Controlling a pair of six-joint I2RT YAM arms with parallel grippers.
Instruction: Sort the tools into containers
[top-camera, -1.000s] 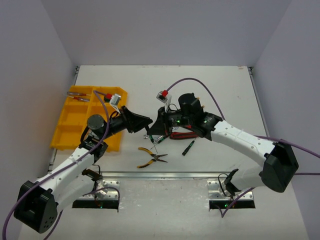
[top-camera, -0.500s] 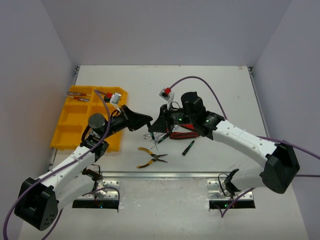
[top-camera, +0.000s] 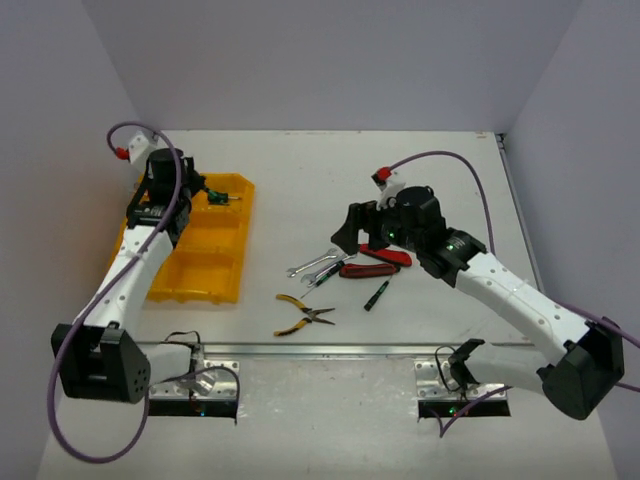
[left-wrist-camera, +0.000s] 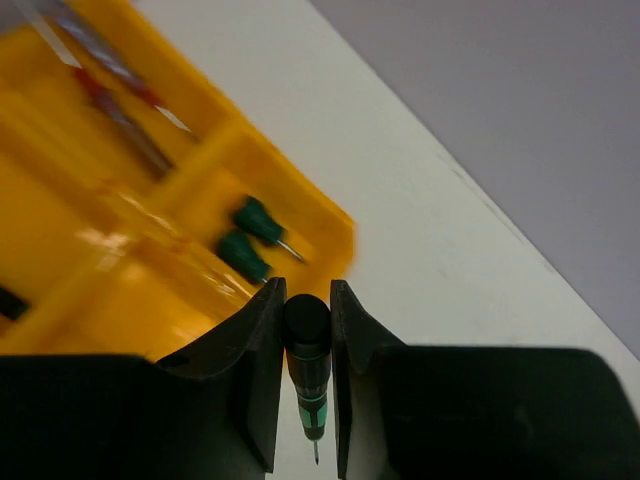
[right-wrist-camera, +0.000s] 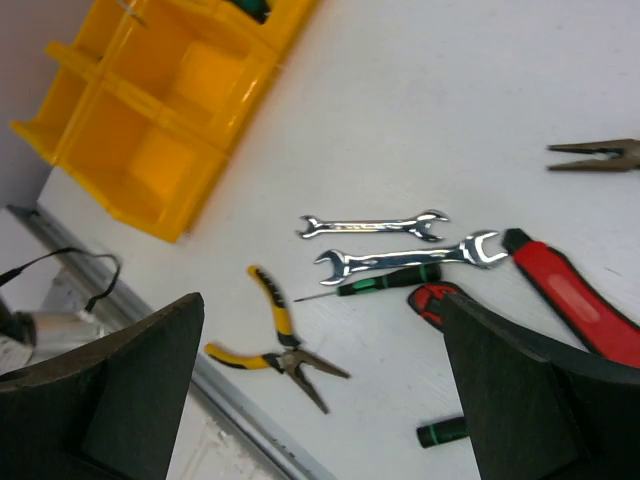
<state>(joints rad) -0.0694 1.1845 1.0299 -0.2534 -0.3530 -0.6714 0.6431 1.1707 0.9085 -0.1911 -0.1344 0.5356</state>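
My left gripper is shut on a black and green screwdriver, whose tip points down. It hovers over the far right compartment of the yellow tray, where two green-handled screwdrivers lie. Red-handled screwdrivers lie in the neighbouring compartment. My right gripper stands wide open and holds nothing, above two silver wrenches, a green-black screwdriver, yellow-black pliers and red utility knives.
Another black-green screwdriver lies right of the yellow-black pliers. Dark plier jaws show at the right edge of the right wrist view. A metal rail runs along the table's near edge. Grey walls enclose the table.
The two grippers met over the table's middle. My left gripper has swung to the tray's far end with the screwdriver. My right gripper has opened wide and drawn back to the right.
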